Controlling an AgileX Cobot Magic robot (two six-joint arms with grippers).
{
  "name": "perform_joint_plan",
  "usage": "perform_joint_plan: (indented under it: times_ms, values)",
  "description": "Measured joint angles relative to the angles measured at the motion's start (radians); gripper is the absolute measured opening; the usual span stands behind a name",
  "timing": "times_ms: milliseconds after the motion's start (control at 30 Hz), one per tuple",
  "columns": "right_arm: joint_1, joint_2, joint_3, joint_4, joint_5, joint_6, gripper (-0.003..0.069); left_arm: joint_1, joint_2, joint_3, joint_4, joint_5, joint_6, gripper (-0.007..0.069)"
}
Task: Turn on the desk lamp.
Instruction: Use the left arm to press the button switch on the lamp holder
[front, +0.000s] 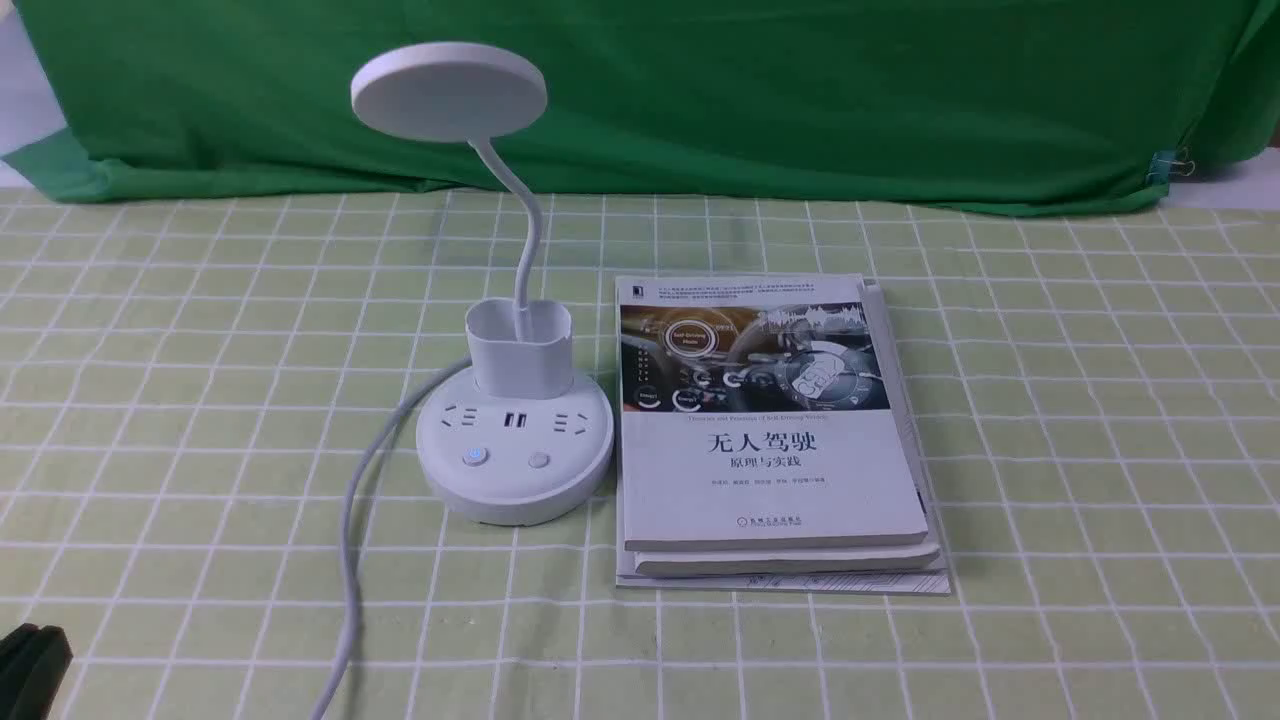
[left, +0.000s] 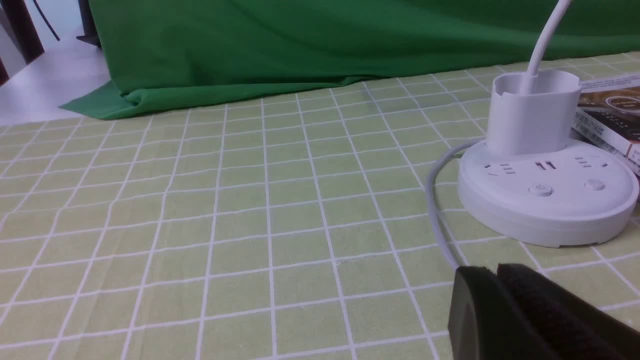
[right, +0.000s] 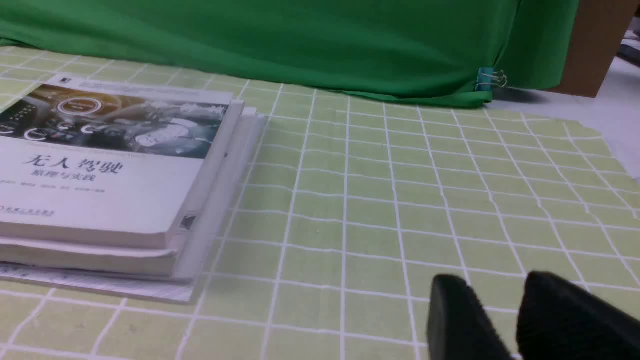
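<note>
The white desk lamp stands mid-table: its disc head (front: 448, 90) looks unlit, and a bendy neck runs down into the cup holder (front: 520, 350) on the round base (front: 515, 490). Two buttons sit on the base, the left one (front: 475, 458) with a bluish ring, the right one (front: 539, 460) plain. The white cord (front: 350, 560) trails toward the near edge. My left gripper (front: 30, 655) is shut and empty, low at the near left. In the left wrist view it (left: 495, 270) sits just short of the base (left: 547, 215) and over the cord (left: 434, 210). My right gripper (right: 495, 285) is open and empty; the lamp is outside its view.
A stack of books (front: 770, 430) lies right beside the lamp base and also shows in the right wrist view (right: 100, 165). A green checked cloth (front: 1100, 400) covers the table. A green backdrop (front: 800, 90) hangs behind, held by a clip (front: 1165, 165).
</note>
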Motion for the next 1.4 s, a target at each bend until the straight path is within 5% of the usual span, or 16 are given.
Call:
perform_joint_plan:
  times_ms: [633,1033,1400]
  values:
    - [0.000,0.000,0.000,0.000,0.000,0.000,0.0244,0.000,0.000,0.000,-0.007,-0.041,0.000,0.0019]
    - [0.000,0.000,0.000,0.000,0.000,0.000,0.0244,0.000,0.000,0.000,-0.060,-0.494,-0.038,0.0019]
    - [0.000,0.000,0.000,0.000,0.000,0.000,0.0244,0.000,0.185,-0.242,-0.115,-0.353,-0.066,0.0019]
